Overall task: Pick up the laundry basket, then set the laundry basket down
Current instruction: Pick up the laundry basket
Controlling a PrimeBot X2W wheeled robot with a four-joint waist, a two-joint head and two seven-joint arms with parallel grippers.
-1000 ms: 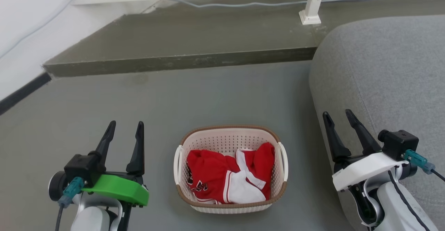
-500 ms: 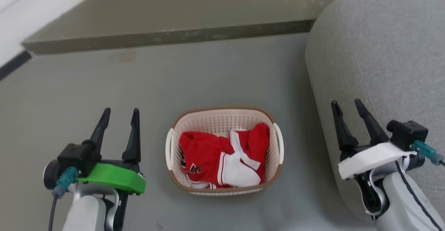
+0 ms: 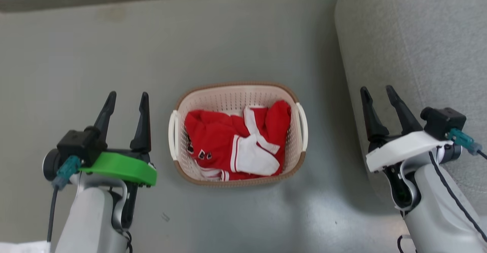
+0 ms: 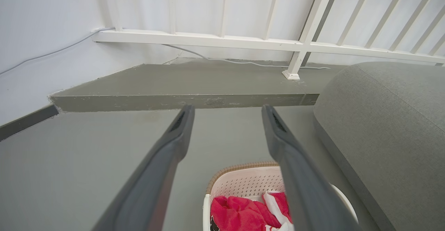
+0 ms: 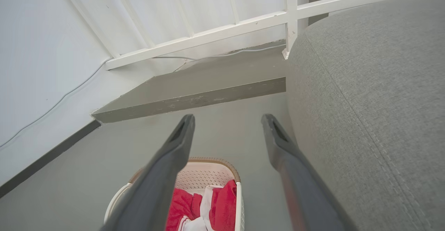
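The laundry basket (image 3: 232,93), cream-white with a brown rim band and white loop handles, stands on the grey floor between my arms, holding red and white clothing (image 3: 228,142). My left gripper (image 3: 127,99) is open, a short way left of the basket's left handle (image 3: 173,135). My right gripper (image 3: 378,93) is open to the right of the right handle (image 3: 302,120), close to the sofa. The basket (image 4: 240,180) lies low between the left fingers in the left wrist view, and the basket (image 5: 208,172) sits low in the right wrist view. Both grippers hold nothing.
A grey fabric sofa (image 3: 414,43) rises along the right, right beside my right arm. A raised concrete step (image 4: 180,92) runs across behind the basket, with a white railing (image 4: 243,43) and a cable (image 4: 243,62) on it. A white wall (image 5: 38,67) stands to the left.
The head camera has tilted downward, so the railing and most of the step slid up out of its picture. The basket stays on the floor and both grippers remain open beside it.
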